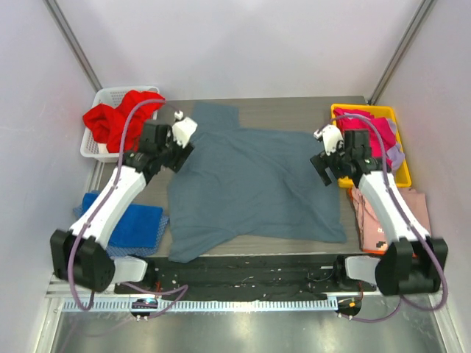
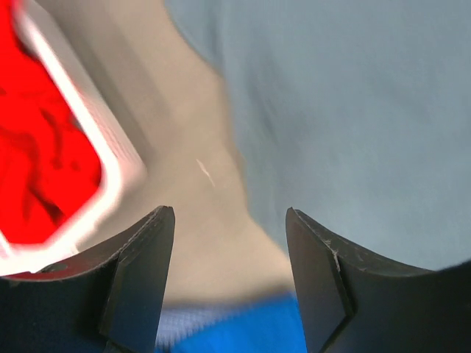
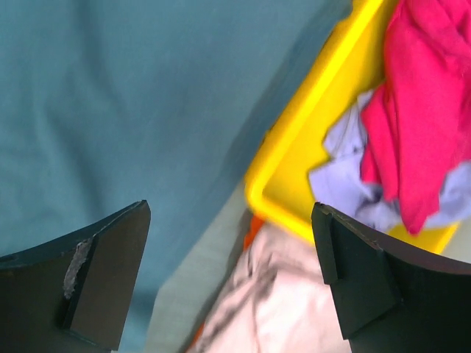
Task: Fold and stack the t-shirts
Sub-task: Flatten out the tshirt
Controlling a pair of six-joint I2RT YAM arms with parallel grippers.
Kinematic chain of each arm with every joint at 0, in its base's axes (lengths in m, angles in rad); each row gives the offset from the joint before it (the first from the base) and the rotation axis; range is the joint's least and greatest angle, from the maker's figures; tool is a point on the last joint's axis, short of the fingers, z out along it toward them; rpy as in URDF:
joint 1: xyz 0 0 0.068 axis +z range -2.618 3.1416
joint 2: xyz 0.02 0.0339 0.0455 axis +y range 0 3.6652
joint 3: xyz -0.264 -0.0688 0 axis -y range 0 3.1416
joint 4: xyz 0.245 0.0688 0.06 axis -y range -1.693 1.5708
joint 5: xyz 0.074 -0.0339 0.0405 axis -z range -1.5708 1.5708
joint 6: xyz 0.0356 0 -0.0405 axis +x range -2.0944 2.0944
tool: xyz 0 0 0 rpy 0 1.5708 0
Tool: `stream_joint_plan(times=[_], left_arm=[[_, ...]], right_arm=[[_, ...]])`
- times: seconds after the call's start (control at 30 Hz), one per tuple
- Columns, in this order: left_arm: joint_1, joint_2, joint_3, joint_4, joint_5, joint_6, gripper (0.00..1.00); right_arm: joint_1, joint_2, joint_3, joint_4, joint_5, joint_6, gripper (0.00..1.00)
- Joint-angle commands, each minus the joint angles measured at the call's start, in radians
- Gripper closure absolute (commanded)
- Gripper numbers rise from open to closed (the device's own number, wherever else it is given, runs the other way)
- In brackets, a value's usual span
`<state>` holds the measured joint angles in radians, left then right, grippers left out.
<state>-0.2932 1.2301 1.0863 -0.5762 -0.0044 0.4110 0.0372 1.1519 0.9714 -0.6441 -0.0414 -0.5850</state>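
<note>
A large slate blue-grey t-shirt (image 1: 254, 184) lies spread on the table, one sleeve toward the far left. My left gripper (image 1: 179, 137) is open and empty above its left edge; the wrist view shows the grey shirt (image 2: 353, 110) and bare table between the fingers. My right gripper (image 1: 324, 151) is open and empty above the shirt's right edge (image 3: 110, 110). A red shirt (image 1: 116, 118) fills a white basket (image 1: 92, 151). A magenta shirt (image 1: 368, 136) lies in a yellow bin (image 1: 403, 173). A royal blue shirt (image 1: 132, 220) lies folded at the left. A pale pink shirt (image 1: 390, 213) lies at the right.
The white basket (image 2: 110, 158) and the yellow bin (image 3: 309, 147) stand close beside the grippers. A pale lilac cloth (image 3: 342, 173) lies in the yellow bin under the magenta shirt (image 3: 419, 110). White walls enclose the table on three sides.
</note>
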Motion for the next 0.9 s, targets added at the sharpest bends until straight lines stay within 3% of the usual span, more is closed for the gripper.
stream_joint_plan(times=[0.0, 0.17, 0.37, 0.57, 0.7, 0.87], left_arm=[[-0.001, 0.167, 0.161, 0.217, -0.089, -0.121, 0.34], [-0.001, 0.337, 0.259, 0.277, -0.134, -0.146, 0.33], [0.0, 0.433, 0.307, 0.331, -0.173, -0.149, 0.32], [0.002, 0.46, 0.304, 0.368, -0.197, -0.159, 0.24], [0.002, 0.457, 0.29, 0.395, -0.218, -0.159, 0.12], [0.0, 0.454, 0.279, 0.406, -0.246, -0.149, 0.09]], right_arm=[[-0.002, 0.187, 0.082, 0.263, 0.017, 0.109, 0.0], [-0.002, 0.469, 0.225, 0.395, 0.037, 0.142, 0.0], [-0.002, 0.714, 0.388, 0.458, 0.086, 0.146, 0.0], [-0.002, 0.856, 0.483, 0.471, 0.08, 0.143, 0.0], [-0.003, 0.907, 0.5, 0.491, 0.087, 0.139, 0.0], [-0.002, 0.953, 0.52, 0.509, 0.097, 0.139, 0.0]])
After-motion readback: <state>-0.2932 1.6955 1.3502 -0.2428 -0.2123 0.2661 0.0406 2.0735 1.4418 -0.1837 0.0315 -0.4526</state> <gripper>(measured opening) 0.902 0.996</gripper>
